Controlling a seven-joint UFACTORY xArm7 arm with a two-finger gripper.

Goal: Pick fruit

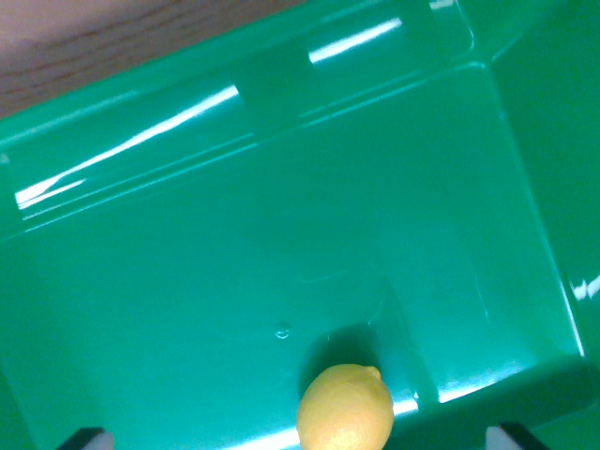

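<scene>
A yellow lemon (345,409) lies on the floor of a green plastic bin (281,244), at the bottom middle of the wrist view, partly cut off by the frame edge. Only the dark tips of my gripper (298,437) show, one in the bottom left corner and one in the bottom right corner. They stand far apart and touch nothing, so the gripper is open. The lemon sits between them, closer to the right tip.
The bin's glossy walls rise along the top (234,112) and at the wrist view's right (553,187). A brown wooden surface (84,37) shows beyond the rim at the top left.
</scene>
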